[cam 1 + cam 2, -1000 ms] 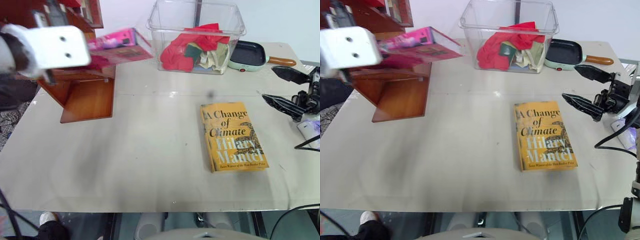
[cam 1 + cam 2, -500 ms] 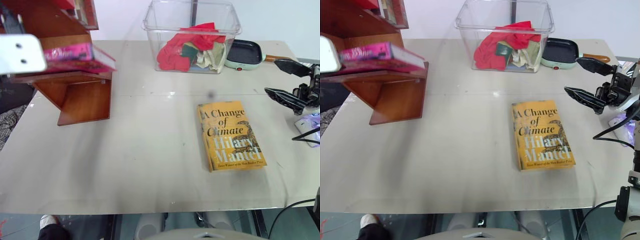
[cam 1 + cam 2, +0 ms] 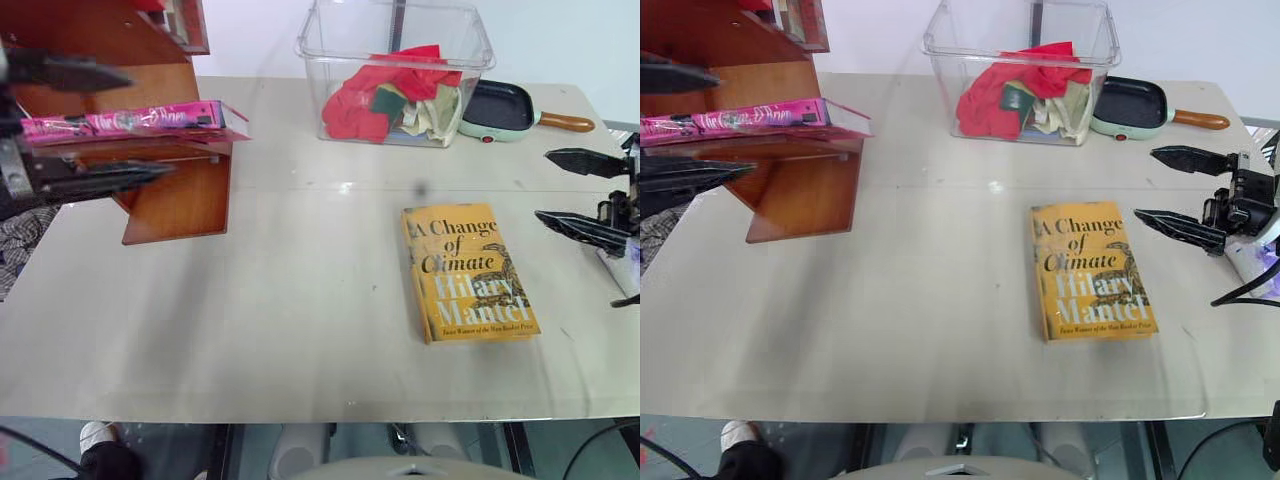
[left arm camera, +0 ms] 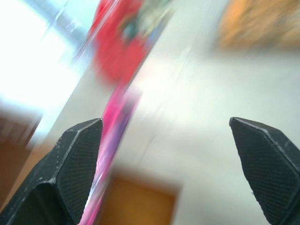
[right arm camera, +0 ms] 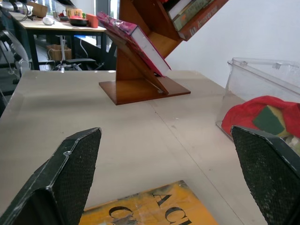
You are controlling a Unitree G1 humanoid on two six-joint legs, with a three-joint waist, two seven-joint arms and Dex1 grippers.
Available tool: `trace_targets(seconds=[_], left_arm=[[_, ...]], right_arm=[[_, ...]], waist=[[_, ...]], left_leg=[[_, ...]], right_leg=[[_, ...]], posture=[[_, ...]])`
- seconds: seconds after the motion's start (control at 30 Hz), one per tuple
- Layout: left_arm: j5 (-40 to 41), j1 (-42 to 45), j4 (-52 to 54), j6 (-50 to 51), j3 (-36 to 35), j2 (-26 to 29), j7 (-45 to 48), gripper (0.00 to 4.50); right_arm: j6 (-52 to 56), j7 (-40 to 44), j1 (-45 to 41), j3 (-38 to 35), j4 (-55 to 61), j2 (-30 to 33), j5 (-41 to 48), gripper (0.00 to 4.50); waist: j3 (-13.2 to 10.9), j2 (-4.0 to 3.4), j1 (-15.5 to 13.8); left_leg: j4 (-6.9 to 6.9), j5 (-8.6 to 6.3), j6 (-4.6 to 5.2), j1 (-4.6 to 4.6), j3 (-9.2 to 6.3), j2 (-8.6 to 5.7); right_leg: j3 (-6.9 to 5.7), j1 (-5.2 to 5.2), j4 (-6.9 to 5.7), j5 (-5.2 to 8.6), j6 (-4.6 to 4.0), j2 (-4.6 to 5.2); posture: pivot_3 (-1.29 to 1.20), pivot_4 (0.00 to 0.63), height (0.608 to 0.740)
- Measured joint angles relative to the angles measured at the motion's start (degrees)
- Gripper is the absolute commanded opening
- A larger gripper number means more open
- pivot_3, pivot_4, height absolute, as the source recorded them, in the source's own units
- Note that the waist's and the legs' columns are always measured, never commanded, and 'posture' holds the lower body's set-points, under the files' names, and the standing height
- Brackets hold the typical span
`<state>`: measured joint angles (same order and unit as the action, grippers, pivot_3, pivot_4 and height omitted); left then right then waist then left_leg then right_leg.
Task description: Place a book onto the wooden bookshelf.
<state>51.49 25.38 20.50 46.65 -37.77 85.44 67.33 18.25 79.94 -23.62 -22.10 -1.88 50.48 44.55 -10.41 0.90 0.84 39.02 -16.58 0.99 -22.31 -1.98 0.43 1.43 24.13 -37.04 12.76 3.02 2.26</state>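
A pale grey desk [image 3: 300, 330] stands before a white wall, and at its far left corner is the wooden bookshelf [image 3: 175, 195]. The book [image 3: 130, 120] lies flat on a ledge of this shelf, its pink spine toward the camera and one corner reaching past the ledge's edge. In the head views the left pincer [image 3: 100, 125] is at the shelf with its two black fingers spread wide, one above the book and one below it, and neither finger touches the book. The right wrist view gives what the head views cannot: the shelf from the side, with the book resting on a slanted panel, more books standing in the upper part, and a room with other tables behind. The left wrist view is blurred; a pink strip runs beside one finger. The right pincer [image 3: 1185, 190] hangs at the desk's right edge, also wide and holding nothing, well apart from the book. Near it lies a yellow book [image 3: 468, 272], and farther back are a clear bin [image 3: 395, 70] of cloths and a small pan [image 3: 500, 108].
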Motion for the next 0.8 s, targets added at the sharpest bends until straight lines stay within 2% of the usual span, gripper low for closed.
trace_targets(seconds=[0.03, 0.1, 0.17, 0.23, 0.27, 0.33, 0.5, 0.6, 0.8], left_arm=[[4.54, 0.87, 2.55, 2.94, 0.03, -0.81, -2.64, 4.44], [10.06, -2.31, 8.21, 6.97, 0.4, -6.53, -7.8, 4.44], [11.67, -7.63, 13.06, 8.4, 2.48, -13.55, -12.87, 4.44], [10.25, -13.02, 17.39, 7.6, 4.95, -19.81, -16.97, 4.44], [7.63, -16.87, 19.97, 4.98, 6.77, -25.39, -19.21, 4.44], [2.75, -21.7, 22.52, 0.83, 10.11, -30.38, -21.26, 4.44], [-7.68, -31.26, 22.69, -7.64, 16.33, -36.34, -22.05, 4.44], [-13.65, -39.36, 20.65, -13.92, 17.18, -38.82, -20.53, 4.44], [-19.2, -50.73, 13.35, -21.67, 15.44, -41.97, -16.21, 4.44]], right_arm=[[0.47, -0.29, 0.34, -0.21, 0.52, 0.1, 0.17, 4.5], [2.24, -1.73, 0.61, -0.49, 2.54, 0.11, 1.46, 4.5], [4.36, -3.76, 0.65, -0.98, 5.08, 0.06, 3.36, 4.5], [6.05, -5.74, 0.51, -1.37, 7.18, -0.01, 5.17, 4.5], [6.94, -7.19, 0.25, -1.47, 8.68, -0.2, 6.18, 4.5], [8.47, -9.29, 0.2, -1.44, 10.56, -0.6, 7.38, 4.5], [10.24, -11.84, 4.55, -2.17, 13.27, -0.66, 7.66, 4.5], [9.61, -11.37, 15.15, -5.82, 12.47, 0.34, 4.07, 4.5], [3.48, -9.02, 32.29, -13.86, 10.35, 0.4, -4.19, 4.5]], waist=[[0.02, -0.21, 0.02], [0.08, -0.87, 0.07], [0.02, -0.87, 0.36], [-0.07, -0.52, 0.59], [-0.05, -0.5, 0.67], [-0.06, -0.29, 0.61], [0.09, -0.07, -0.29], [0.16, -0.06, -1.46], [0.21, -0.12, -1.63]], left_leg=[[-0.02, 0.0, 0.0, 0.19, 0.02, -0.01], [-0.19, 0.0, 0.0, 0.69, 0.09, -0.03], [-0.22, 0.02, -0.02, 0.76, 0.11, -0.02], [-0.18, 0.04, -0.06, 0.83, 0.04, 0.08], [-0.18, 0.04, -0.06, 0.93, 0.04, 0.11], [-0.2, 0.1, -0.17, 0.94, 0.08, 0.04], [-0.18, 0.1, -0.17, 0.84, 0.18, -0.04], [-0.16, 0.09, -0.15, 0.58, 0.21, -0.04], [-0.19, 0.06, -0.1, 0.55, 0.34, -0.02]], right_leg=[[0.03, -0.14, -0.03, 0.0, 0.0, -0.01], [0.15, -0.54, -0.12, 0.03, -0.01, -0.04], [0.23, -0.51, -0.28, 0.03, -0.06, -0.32], [0.22, -0.49, -0.49, 0.04, -0.14, -0.44], [0.31, -0.51, -0.55, 0.04, -0.15, -0.44], [0.38, -0.51, -0.52, 0.04, -0.2, -0.41], [0.47, -0.53, -0.31, 0.04, -0.19, -0.28], [0.32, -0.52, 0.05, 0.03, -0.17, -0.2], [0.22, -0.54, 0.21, 0.08, -0.21, -0.24]], posture=[[0.0, 0.15, 0.74], [0.0, 0.15, 0.74], [0.0, 0.15, 0.74], [0.0, 0.15, 0.74], [0.0, 0.15, 0.74], [0.0, 0.15, 0.74], [0.0, 0.15, 0.74], [0.0, 0.15, 0.74], [0.0, 0.15, 0.74]])
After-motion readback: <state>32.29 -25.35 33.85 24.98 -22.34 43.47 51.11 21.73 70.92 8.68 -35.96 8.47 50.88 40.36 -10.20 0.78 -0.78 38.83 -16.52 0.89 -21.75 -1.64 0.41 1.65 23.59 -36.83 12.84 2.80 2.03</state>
